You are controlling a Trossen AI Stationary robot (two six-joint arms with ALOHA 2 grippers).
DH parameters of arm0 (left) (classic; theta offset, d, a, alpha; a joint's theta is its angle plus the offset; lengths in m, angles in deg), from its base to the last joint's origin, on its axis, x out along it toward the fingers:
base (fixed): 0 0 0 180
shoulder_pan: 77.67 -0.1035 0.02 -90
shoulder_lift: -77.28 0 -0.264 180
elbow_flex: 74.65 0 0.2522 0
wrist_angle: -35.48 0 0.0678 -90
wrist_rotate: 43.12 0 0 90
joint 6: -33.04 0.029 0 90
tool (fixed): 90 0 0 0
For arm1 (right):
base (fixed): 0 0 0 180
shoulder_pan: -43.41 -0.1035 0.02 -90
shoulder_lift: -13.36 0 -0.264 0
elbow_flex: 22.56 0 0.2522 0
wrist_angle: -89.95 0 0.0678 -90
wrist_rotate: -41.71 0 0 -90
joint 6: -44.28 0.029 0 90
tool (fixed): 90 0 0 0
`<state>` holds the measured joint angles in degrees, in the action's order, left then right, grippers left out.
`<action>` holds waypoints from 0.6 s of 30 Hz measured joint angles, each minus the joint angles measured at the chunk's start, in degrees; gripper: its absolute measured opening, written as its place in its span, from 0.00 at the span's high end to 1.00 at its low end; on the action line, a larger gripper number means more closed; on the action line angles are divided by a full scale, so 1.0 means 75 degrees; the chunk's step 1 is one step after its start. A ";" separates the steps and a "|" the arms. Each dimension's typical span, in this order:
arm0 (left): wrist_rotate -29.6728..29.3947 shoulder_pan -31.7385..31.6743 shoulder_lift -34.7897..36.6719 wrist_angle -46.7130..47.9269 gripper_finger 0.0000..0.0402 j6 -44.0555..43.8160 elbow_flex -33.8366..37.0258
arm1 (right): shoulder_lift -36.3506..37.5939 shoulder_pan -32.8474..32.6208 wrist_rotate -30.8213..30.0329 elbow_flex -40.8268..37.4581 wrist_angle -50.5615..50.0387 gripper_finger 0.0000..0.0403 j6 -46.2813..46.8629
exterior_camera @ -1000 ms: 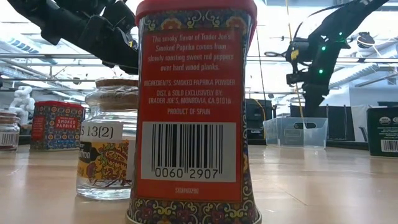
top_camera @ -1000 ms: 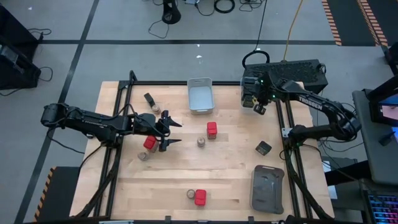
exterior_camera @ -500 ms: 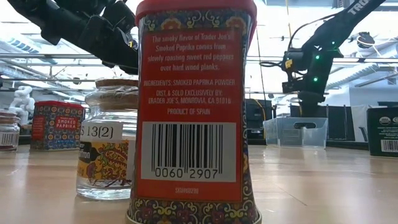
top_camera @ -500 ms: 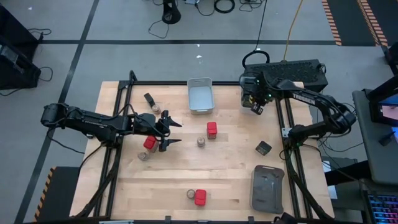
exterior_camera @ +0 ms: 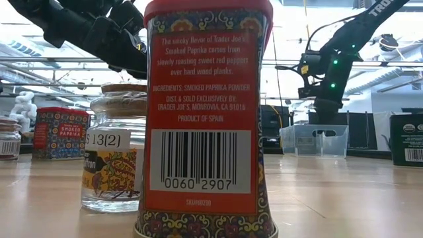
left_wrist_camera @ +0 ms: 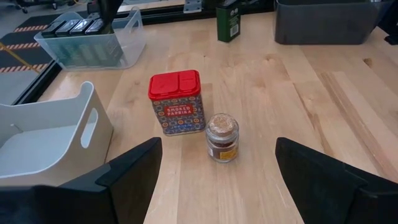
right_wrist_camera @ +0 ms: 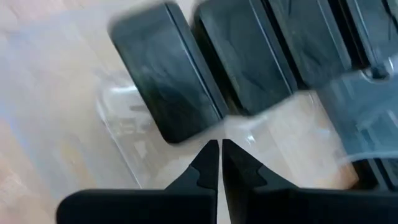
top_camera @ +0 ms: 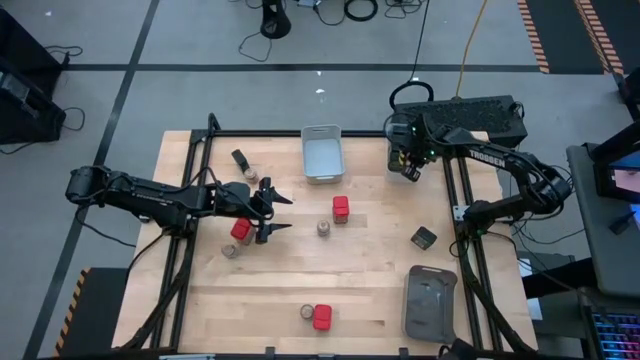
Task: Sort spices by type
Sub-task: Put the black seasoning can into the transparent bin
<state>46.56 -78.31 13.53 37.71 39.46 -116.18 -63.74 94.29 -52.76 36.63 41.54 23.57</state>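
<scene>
Two grippers: my right gripper (right_wrist_camera: 220,163), fingers closed and empty, hangs over the clear bin (left_wrist_camera: 87,45) of black tins (right_wrist_camera: 168,73). My left gripper (top_camera: 281,212), wide open, should straddle the paprika tin (left_wrist_camera: 176,101) squarely before closing.

red-capped, ornately patterned paprika tin (left_wrist_camera: 176,102); tan-topped jar (left_wrist_camera: 222,137); black tins (right_wrist_camera: 168,71); pale wood table (left_wrist_camera: 298,93)

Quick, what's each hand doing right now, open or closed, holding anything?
Left hand: open, empty, by the red-capped paprika tin.
Right hand: closed, empty, over the clear bin of dark tins.
</scene>
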 joint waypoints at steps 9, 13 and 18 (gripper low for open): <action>-0.0003 0.0002 0.0000 -0.0003 0.21 0.0000 0.0000 | 0.0003 -0.0249 -0.0223 0.0007 -0.0478 1.00 0.0013; -0.0003 0.0001 0.0000 -0.0014 0.21 -0.0003 0.0000 | 0.0003 -0.0488 -0.0229 0.0280 -0.0812 1.00 0.0098; -0.0003 0.0003 0.0000 -0.0264 0.21 -0.0206 0.0000 | 0.0003 -0.0982 -0.0214 0.1117 -0.1697 1.00 0.0473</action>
<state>46.54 -78.29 13.53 35.73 37.91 -116.18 -63.72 86.93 -54.37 45.01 28.81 27.12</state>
